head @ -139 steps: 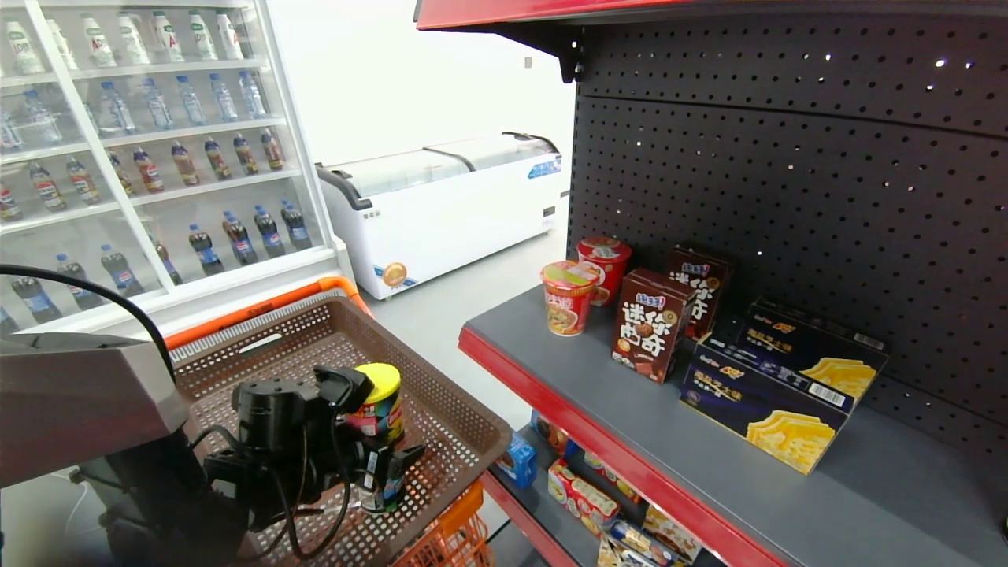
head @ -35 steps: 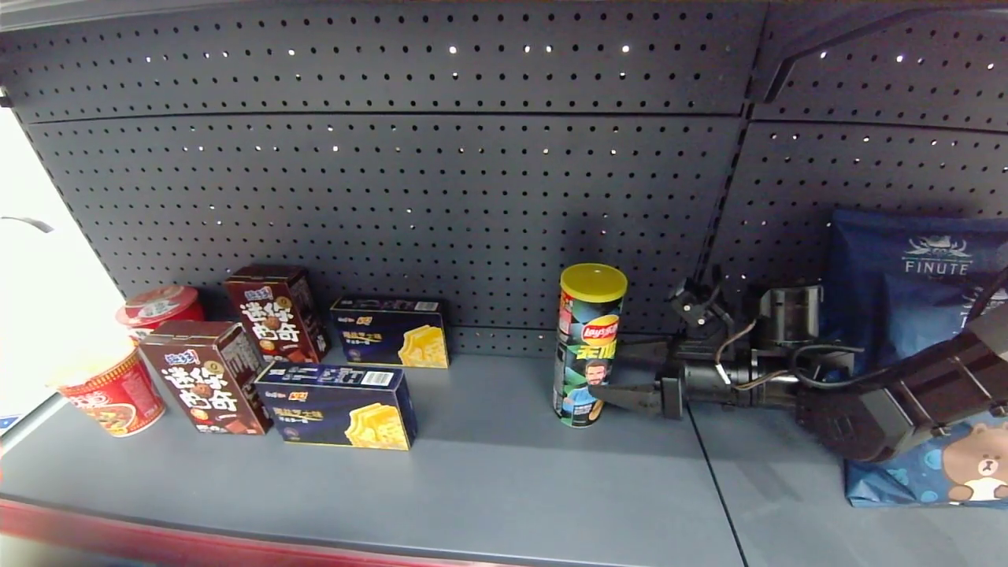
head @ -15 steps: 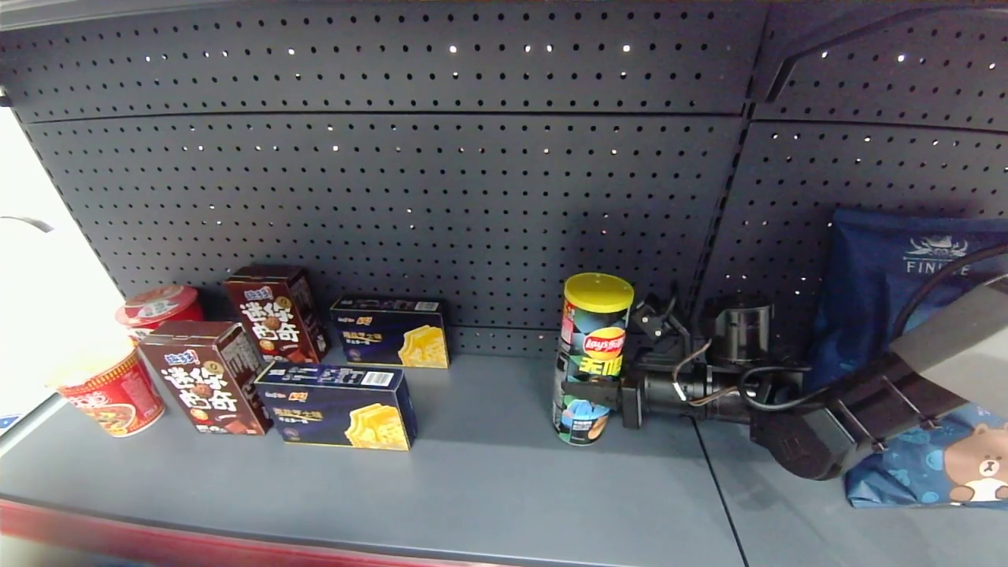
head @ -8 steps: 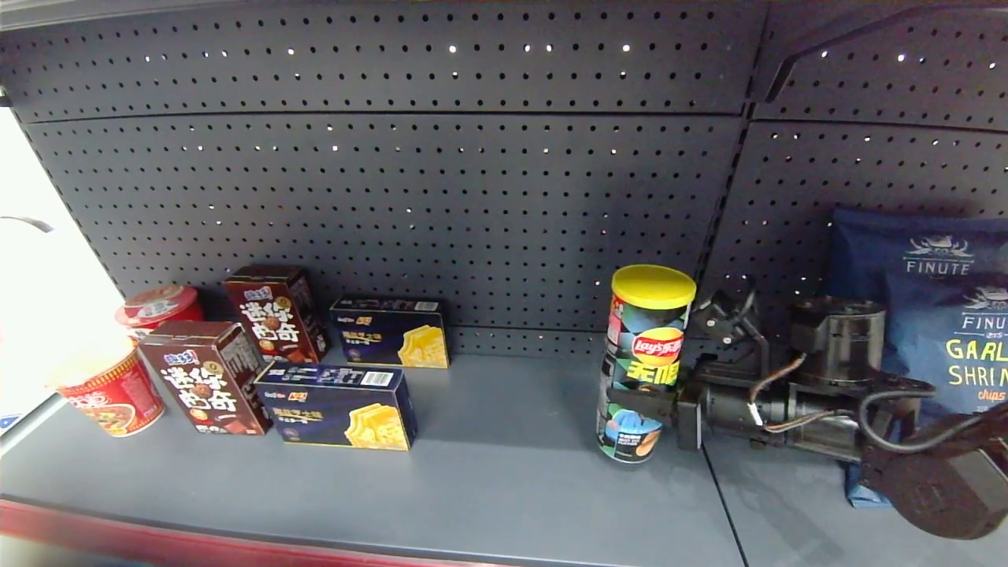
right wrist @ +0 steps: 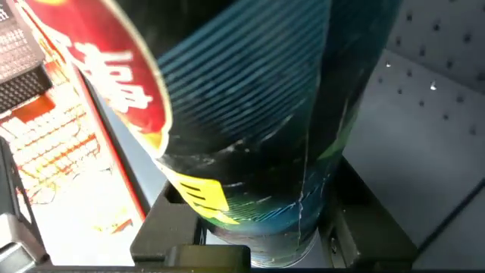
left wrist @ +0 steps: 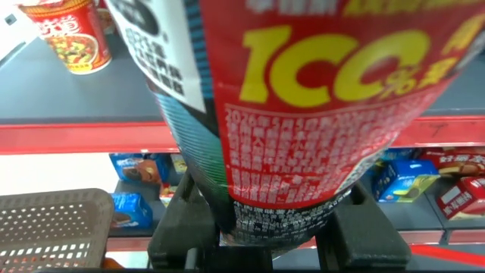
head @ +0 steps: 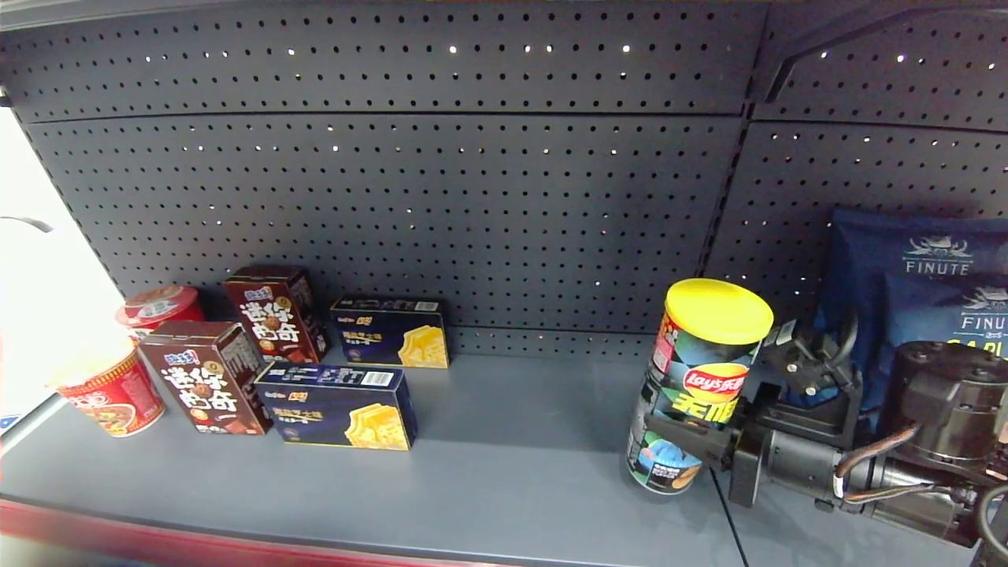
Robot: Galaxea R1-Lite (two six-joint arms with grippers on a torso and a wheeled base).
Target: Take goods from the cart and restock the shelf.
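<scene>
Head view: my right end effector, lower right of frame, pinching the can; can tilted, yellow lid up, over the shelf. Boxes and cups, lower left. Left wrist view: my left end effector, clamped on a red tube.

We see a grey shelf with a red front edge and a dark pegboard back panel. At its left end stand two cup noodles, one near the front edge and one behind it. Just beside them are two upright brown boxes, front and back. Next come two dark blue boxes lying long-side down, one forward and one against the back panel. Blue snack bags lean on the back panel at the right end. A tilted chips can is near the board seam; we cannot tell whether its base touches.
</scene>
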